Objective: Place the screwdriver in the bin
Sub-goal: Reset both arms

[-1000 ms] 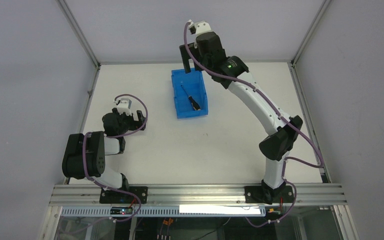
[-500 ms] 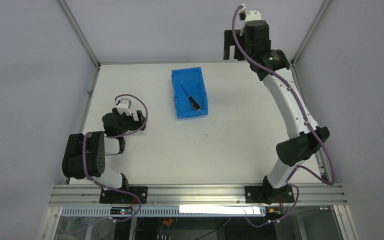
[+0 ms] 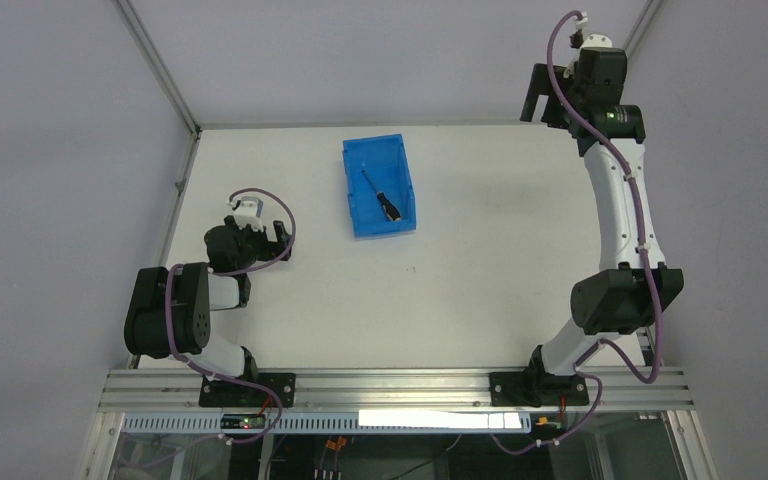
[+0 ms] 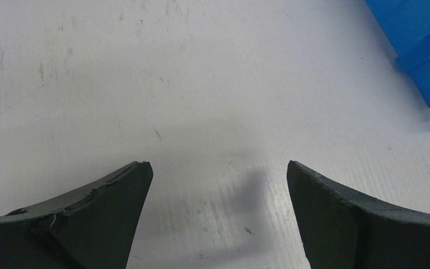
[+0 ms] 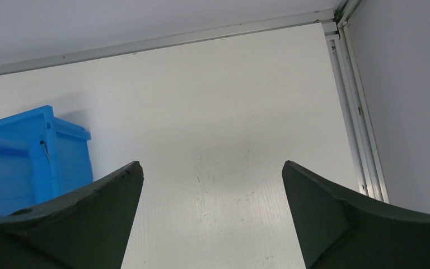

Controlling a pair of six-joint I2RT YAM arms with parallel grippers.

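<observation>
Already the screwdriver [image 3: 382, 197] lies diagonally in the bin [image 3: 384, 228], well left of the spread, empty right gripper [image 5: 212, 163]; left gripper [image 4: 219, 163] likewise spread.

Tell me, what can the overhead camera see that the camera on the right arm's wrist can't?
Only the overhead view shows the left arm and right arm whole, and the inside of the bin, where the screwdriver lies, handle and shaft. Only the right wrist view shows the right hand up close: its two dark fingers stand wide apart with nothing between them, above faint scuffs on the table. Both show the blue bin and the white table.
</observation>
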